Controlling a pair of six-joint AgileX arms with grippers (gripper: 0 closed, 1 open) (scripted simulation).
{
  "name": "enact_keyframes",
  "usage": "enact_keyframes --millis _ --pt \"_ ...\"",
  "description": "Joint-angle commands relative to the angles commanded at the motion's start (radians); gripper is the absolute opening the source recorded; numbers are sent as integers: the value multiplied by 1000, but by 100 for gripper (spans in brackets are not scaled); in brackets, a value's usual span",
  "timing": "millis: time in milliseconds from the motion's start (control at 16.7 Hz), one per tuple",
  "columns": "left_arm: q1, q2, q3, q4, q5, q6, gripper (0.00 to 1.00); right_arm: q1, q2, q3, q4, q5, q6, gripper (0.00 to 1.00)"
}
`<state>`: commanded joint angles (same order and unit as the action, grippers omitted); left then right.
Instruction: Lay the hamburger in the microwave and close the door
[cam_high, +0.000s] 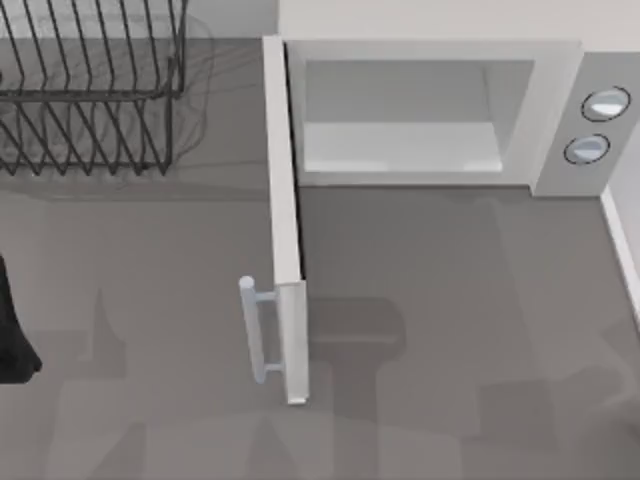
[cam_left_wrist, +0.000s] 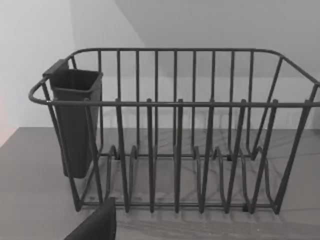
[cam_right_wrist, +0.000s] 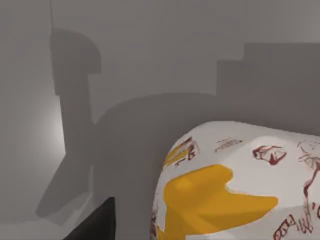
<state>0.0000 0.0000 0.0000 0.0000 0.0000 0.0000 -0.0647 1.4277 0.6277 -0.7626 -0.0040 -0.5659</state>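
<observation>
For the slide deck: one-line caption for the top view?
Microwave with its door swung wide open toward the camera, pale cavity bare, black wire rack to its left on the grey table.

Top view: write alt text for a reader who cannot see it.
A white microwave stands at the back of a grey table, its door swung fully open toward the front, bar handle facing left, the pale cavity bare. A black wire rack stands at back left.
</observation>
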Motion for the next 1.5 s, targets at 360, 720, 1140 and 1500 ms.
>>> enact_keyframes --millis 360,720,1140,1500 --pt "0 0 0 0 0 0 100 1 97 -92 183 0 2 100" --pt "0 0 0 0 0 0 100 1 97 -92 183 0 2 77" --pt "0 0 0 0 0 0 100 1 97 -92 183 0 2 25" --pt "0 0 0 0 0 0 100 1 97 -92 183 0 2 0"
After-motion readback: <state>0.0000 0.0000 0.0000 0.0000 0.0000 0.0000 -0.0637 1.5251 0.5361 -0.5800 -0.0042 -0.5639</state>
